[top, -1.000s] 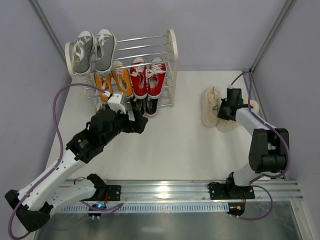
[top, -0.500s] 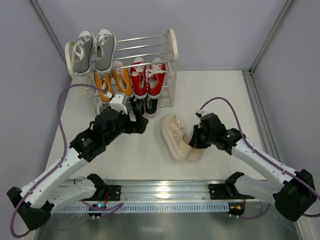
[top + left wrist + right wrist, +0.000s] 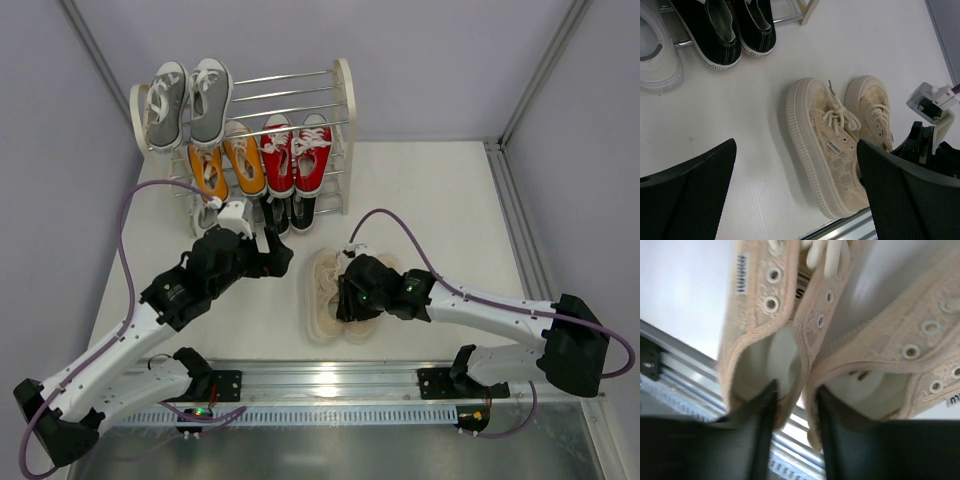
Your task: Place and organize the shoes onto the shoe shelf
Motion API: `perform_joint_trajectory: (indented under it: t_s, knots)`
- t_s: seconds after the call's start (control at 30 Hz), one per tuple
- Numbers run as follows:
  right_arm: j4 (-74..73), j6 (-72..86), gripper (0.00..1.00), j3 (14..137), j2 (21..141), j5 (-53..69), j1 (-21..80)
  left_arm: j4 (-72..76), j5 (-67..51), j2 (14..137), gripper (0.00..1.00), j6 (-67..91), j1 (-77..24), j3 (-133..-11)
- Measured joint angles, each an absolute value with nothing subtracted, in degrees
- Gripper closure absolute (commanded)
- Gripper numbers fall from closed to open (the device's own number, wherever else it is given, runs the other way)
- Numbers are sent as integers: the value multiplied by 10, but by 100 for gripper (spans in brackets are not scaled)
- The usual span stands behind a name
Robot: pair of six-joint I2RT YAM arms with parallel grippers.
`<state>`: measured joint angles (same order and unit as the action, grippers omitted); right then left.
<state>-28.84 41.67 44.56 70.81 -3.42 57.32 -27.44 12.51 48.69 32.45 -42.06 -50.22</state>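
The shoe shelf stands at the back left. It holds grey shoes on top, then orange shoes and red shoes. Black shoes and a white shoe sit at the bottom. My right gripper is opening on the pair of beige shoes, one finger inside each shoe, releasing their inner walls. The pair is at the table's front centre. My left gripper is open and empty, just left of the pair.
The metal rail runs along the table's front edge just below the beige shoes. The black shoes and the white shoe show at the top of the left wrist view. Walls close in the back and sides.
My right gripper has carried the beige pair from the far right of the table across to the front centre, turning the toes toward the shelf. The left gripper has lowered slightly.
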Motion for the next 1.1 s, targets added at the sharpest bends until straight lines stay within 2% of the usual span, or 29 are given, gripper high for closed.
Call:
perform_joint_trajectory:
  t_s: [0.03, 0.1, 0.27, 0.5, 0.53, 0.6, 0.63, 0.67, 0.7, 0.83, 1.1]
  knots:
    - [-283, 420, 42, 455, 711, -37, 581, -274, 125, 486, 0, 326, -421, -499]
    - [-272, 424, 1, 475, 711, -43, 596, -272, 125, 483, 0, 328, -423, -491]
    - [-276, 431, 3, 483, 656, -88, 609, -267, 126, 468, 2, 341, -427, -447]
    - [-368, 499, 0, 454, 531, -250, 582, -243, 130, 466, 22, 376, -428, -383]
    - [-369, 506, 6, 434, 512, -260, 553, -236, 129, 472, 32, 382, -428, -376]
    - [-366, 507, 34, 378, 477, -257, 458, -221, 128, 486, 51, 394, -429, -364]
    - [-356, 507, 54, 344, 462, -251, 406, -212, 127, 496, 78, 402, -430, -358]
    - [-356, 506, 95, 316, 449, -246, 366, -204, 127, 505, 92, 408, -430, -353]
    - [-356, 501, 96, 280, 430, -240, 321, -195, 128, 516, 100, 408, -431, -346]
    - [-345, 489, 96, 225, 414, -209, 252, -158, 130, 553, 100, 426, -431, -318]
    - [-185, 433, 96, 223, 600, -80, 218, -86, 106, 603, 100, 464, -431, -288]
